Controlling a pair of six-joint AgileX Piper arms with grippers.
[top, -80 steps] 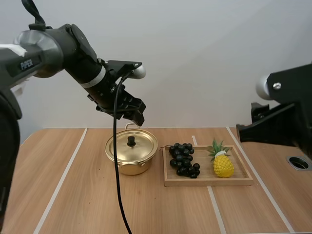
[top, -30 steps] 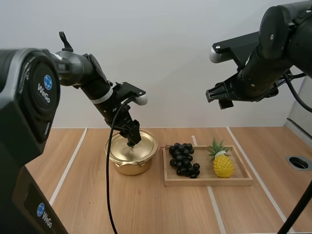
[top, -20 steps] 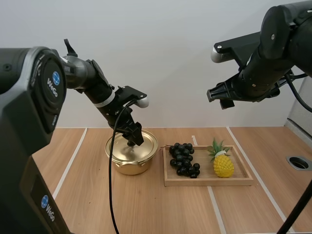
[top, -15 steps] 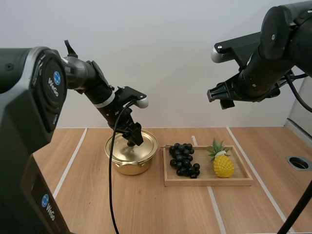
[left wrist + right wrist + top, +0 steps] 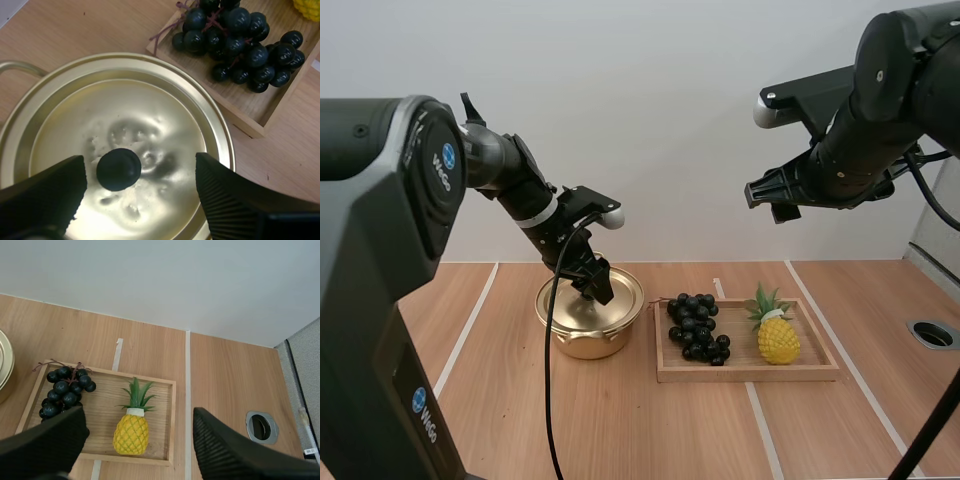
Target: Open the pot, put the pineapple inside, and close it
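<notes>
Left gripper (image 5: 139, 165): spread wide either side of the lid's (image 5: 150, 115) black knob (image 5: 118, 169), gripping nothing.
Right gripper (image 5: 137, 415): open, empty, high over the tray (image 5: 170, 390).
Pineapple (image 5: 131, 434): in the tray, right of the grapes (image 5: 65, 390).
Pot (image 5: 582, 340): lidded, left of the tray; inside hidden.

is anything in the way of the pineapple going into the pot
Yes: the lid sits on the pot, the open left claw at its knob. The grapes lie in the tray between pineapple and pot.
</notes>
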